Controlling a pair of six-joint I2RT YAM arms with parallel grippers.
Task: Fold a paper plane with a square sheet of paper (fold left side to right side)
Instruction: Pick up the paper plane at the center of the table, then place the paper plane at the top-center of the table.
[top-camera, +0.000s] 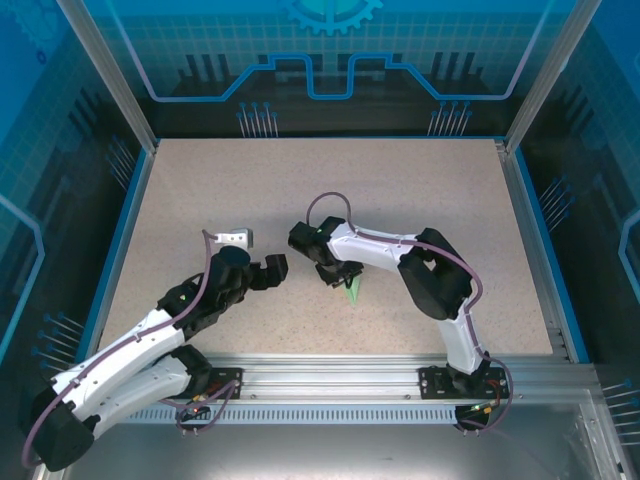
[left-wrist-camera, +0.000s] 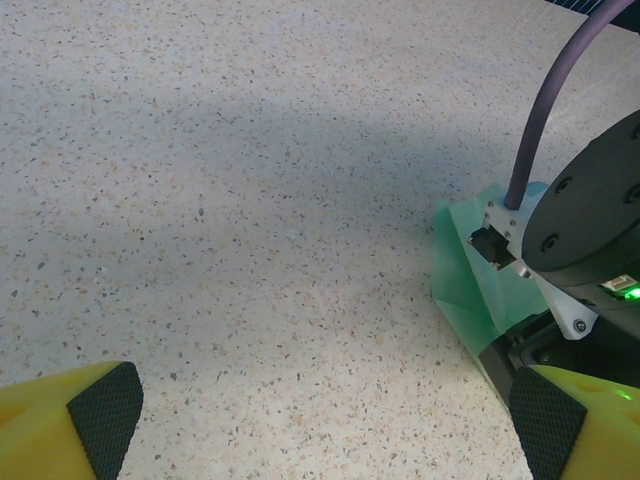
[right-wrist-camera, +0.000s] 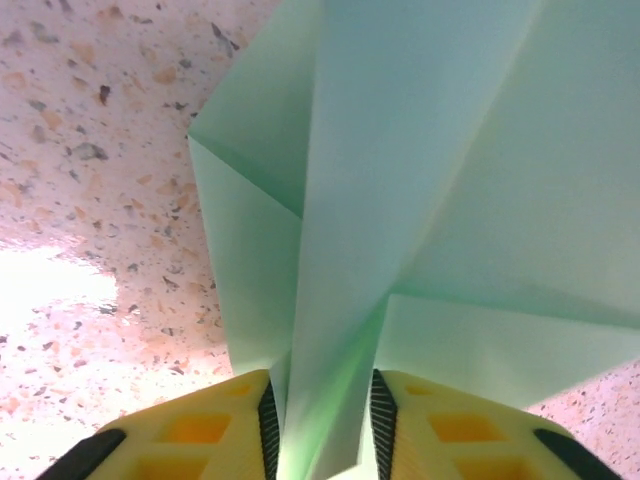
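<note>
The paper (top-camera: 352, 291) is found on the speckled table (top-camera: 400, 190), a little right of centre and toward the near edge. It is pale mint green and is creased into overlapping flaps, with a raised ridge down its middle. That ridge stands between the yellow fingers (right-wrist-camera: 200, 430) of the right gripper (right-wrist-camera: 323, 432), and the dark pads are being closed toward it from both sides. The flaps are spread out on the table to either side.

From above, most of the paper is covered by the right gripper and its wrist, and only a small green corner is shown below them. In the left wrist view the paper (left-wrist-camera: 465, 275) is also partly blocked. The right arm's black housing (left-wrist-camera: 590, 200) and a white bracket (left-wrist-camera: 515, 235) are set over its right part. A purple cable (left-wrist-camera: 545, 110) is arched upward from the bracket.

The left gripper (left-wrist-camera: 325, 430) is held just left of the right one, apart from the paper. Its jaws are spread wide and nothing is held between its pads (left-wrist-camera: 105, 415). Bare table is seen between it and the paper's nearest edge.

The table is bounded by a blue rim (top-camera: 123, 230). An aluminium rail (top-camera: 330, 372), to which both arm bases are bolted, is run along the near edge. Blue-tinted panels (top-camera: 330, 60) printed with line patterns are set around the far edge and the sides.
</note>
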